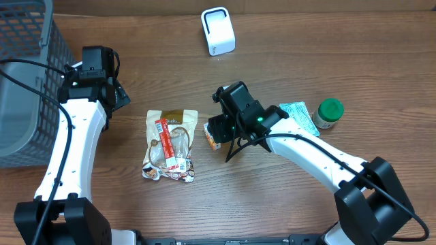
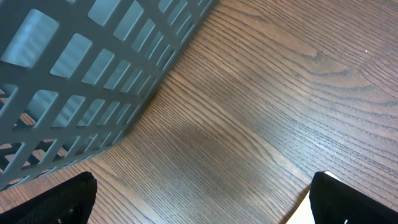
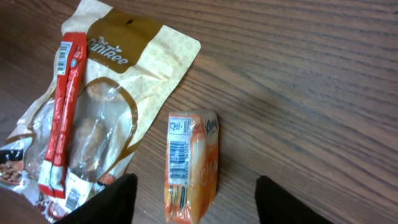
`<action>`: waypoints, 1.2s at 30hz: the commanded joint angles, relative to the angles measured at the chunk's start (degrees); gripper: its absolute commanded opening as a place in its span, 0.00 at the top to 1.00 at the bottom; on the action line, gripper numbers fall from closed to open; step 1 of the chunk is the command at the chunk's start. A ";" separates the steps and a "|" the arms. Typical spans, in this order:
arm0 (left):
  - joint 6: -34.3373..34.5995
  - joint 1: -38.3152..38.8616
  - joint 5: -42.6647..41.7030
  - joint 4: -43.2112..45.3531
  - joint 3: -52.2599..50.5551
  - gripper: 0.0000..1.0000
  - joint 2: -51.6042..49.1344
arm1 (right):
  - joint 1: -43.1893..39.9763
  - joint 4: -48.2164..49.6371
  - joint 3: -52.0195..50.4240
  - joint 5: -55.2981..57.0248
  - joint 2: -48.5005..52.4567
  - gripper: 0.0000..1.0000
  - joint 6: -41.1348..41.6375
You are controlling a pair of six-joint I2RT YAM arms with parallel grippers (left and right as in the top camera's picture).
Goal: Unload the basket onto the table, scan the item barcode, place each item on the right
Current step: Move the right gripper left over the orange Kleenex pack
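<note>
A small orange packet (image 3: 194, 163) lies on the wooden table with its barcode (image 3: 178, 155) facing up. My right gripper (image 3: 199, 205) hangs over it, open, one dark finger on each side and neither touching it. From overhead the packet (image 1: 213, 140) peeks out beneath that gripper (image 1: 221, 128). The white scanner (image 1: 218, 30) stands at the far edge of the table. My left gripper (image 2: 202, 205) is open over bare wood beside the basket, holding nothing; overhead it (image 1: 120, 95) sits at the left.
A grey mesh basket (image 1: 27, 75) fills the far left corner. A tan snack bag with red sticks (image 1: 170, 143) lies left of the orange packet. A teal sachet (image 1: 300, 116) and a green-lidded jar (image 1: 330, 112) sit to the right.
</note>
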State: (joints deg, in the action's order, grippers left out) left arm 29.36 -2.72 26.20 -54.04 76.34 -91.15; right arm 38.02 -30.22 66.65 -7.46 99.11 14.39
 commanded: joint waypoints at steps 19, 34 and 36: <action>-1.07 0.15 0.76 0.13 0.94 0.00 -0.24 | 0.11 0.31 -1.77 12.92 5.75 0.60 4.46; -1.07 0.15 0.76 0.13 0.94 0.00 -0.24 | 0.70 -2.36 6.14 11.76 4.17 0.67 11.76; -1.07 0.15 0.76 0.13 0.94 0.00 -0.24 | 1.16 -3.43 6.03 10.78 4.33 0.70 16.81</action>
State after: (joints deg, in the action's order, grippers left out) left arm 29.36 -2.72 26.20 -54.06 76.34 -91.15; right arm 38.20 -32.69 71.59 7.68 104.62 23.57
